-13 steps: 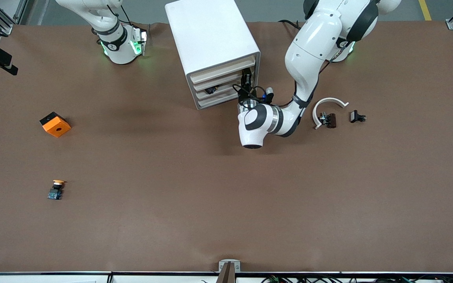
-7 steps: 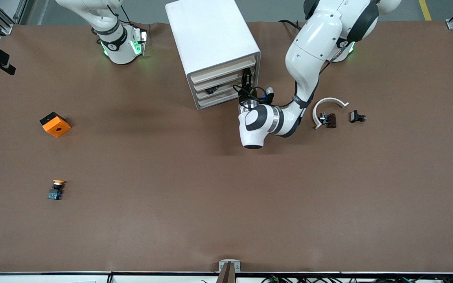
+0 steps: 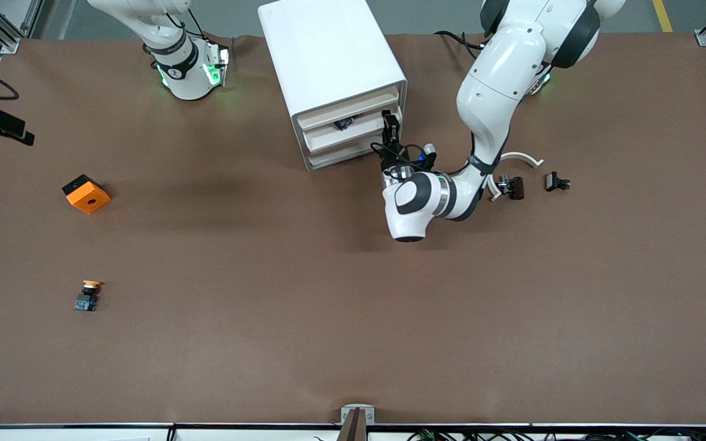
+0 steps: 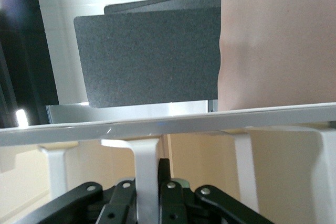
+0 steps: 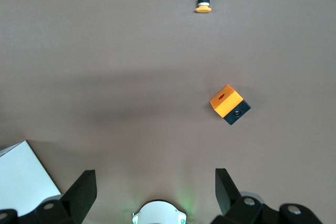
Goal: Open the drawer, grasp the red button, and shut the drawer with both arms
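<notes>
1. Decoys lie nearest the camera, toward the right arm's end of the worktop (image 3: 353, 318): a yellow-capped button (image 3: 88, 294), and farther off an orange cube (image 3: 86, 193). Both lie in plain sight under the right wrist camera, so a grab aimed there would likely take the wrong part.
2. Toward the left arm's end lie a white arc (image 3: 515, 158) and two small dark clips (image 3: 556, 181). The left arm's elbow hangs close over them, and I judge that a wide swing during the pull could sweep them aside.
3. The left gripper (image 3: 391, 127) is at the front of the cabinet (image 3: 328, 55), at the end of the drawer (image 3: 331, 139) toward the left arm's base. Its jaws are pinched together on a thin white tab (image 4: 147, 161) of the drawer front. The hold sits off-centre, so the drawer may skew and jam, or the narrow tab may slip free.
4. The drawer stands a little way out. In the gap above its front lies a small dark thing (image 3: 344, 124), which I take for the button; its cap colour does not show. The gap looks too slim for a reach yet, and a jerk could roll the part deeper in.
5. The right gripper (image 5: 155, 182) waits high over the worktop near its own base, jaws spread wide and holding nothing.
</notes>
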Controlling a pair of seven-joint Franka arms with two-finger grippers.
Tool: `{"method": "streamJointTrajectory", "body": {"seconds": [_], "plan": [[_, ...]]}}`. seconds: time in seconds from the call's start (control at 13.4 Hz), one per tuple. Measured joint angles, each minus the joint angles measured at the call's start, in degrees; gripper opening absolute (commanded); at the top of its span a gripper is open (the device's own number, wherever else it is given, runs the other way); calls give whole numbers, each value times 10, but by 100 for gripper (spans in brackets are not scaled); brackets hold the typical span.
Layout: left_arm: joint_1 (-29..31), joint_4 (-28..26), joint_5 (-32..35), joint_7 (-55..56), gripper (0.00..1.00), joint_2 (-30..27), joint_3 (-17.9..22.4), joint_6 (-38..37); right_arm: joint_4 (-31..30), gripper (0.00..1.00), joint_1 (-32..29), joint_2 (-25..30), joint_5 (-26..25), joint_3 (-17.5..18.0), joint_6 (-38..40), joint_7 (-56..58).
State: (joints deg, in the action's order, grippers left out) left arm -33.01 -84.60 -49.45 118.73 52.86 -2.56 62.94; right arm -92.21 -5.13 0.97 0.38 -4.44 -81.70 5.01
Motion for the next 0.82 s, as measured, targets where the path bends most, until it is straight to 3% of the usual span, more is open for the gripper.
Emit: {"method": "streamJointTrajectory", "body": {"seconds": [0.82], "plan": [[81, 6, -16, 0, 8, 0, 0, 15, 17, 100, -35, -94, -3, -1, -28, 4]]}}
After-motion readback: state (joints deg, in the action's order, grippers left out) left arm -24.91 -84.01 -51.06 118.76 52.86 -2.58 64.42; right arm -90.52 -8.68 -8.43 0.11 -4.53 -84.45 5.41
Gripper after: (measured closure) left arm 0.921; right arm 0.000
